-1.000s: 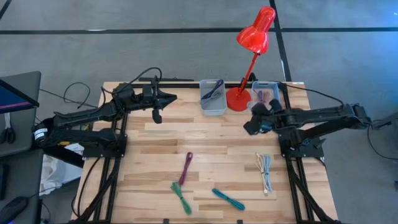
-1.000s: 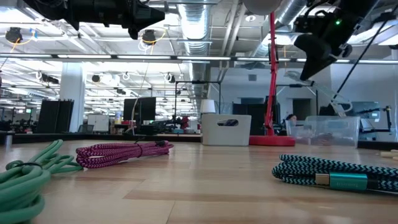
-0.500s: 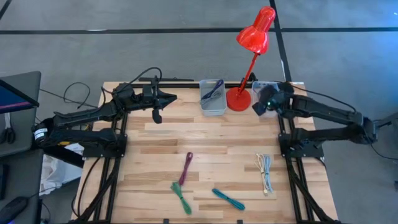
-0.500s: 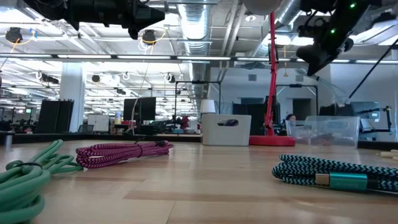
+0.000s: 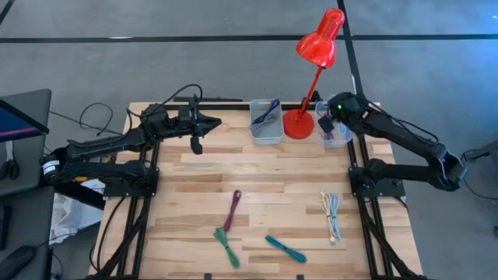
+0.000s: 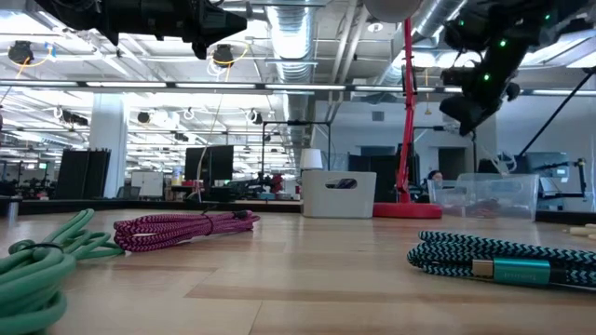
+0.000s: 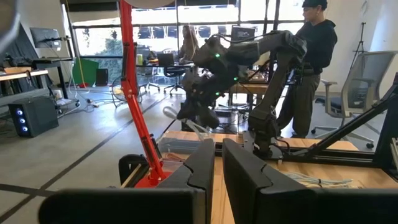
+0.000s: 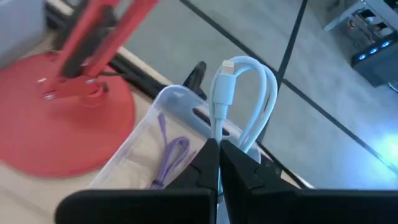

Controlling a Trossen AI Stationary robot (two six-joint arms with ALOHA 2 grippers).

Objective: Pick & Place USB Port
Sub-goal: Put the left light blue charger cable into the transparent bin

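Pinching a white cable (image 8: 239, 99) between its closed fingers, my right gripper (image 8: 214, 163) hangs above the clear bin (image 8: 140, 146) at the far right edge of the table (image 5: 194, 183). The white cable stands up from the fingertips in a loop, with its small connector on top. Inside the clear bin lies a purple cable (image 8: 169, 155). Just beside this bin stands the round base of the red lamp (image 5: 299, 123), and on the other side of the lamp is a grey bin (image 5: 266, 122). My left gripper (image 5: 196, 145) waits over the far left part of the table, fingers pressed close together. On the near part of the table lie a magenta cable (image 5: 233, 210), a green cable (image 5: 226, 247), a teal cable (image 5: 285, 249) and a pale cable (image 5: 332, 215).
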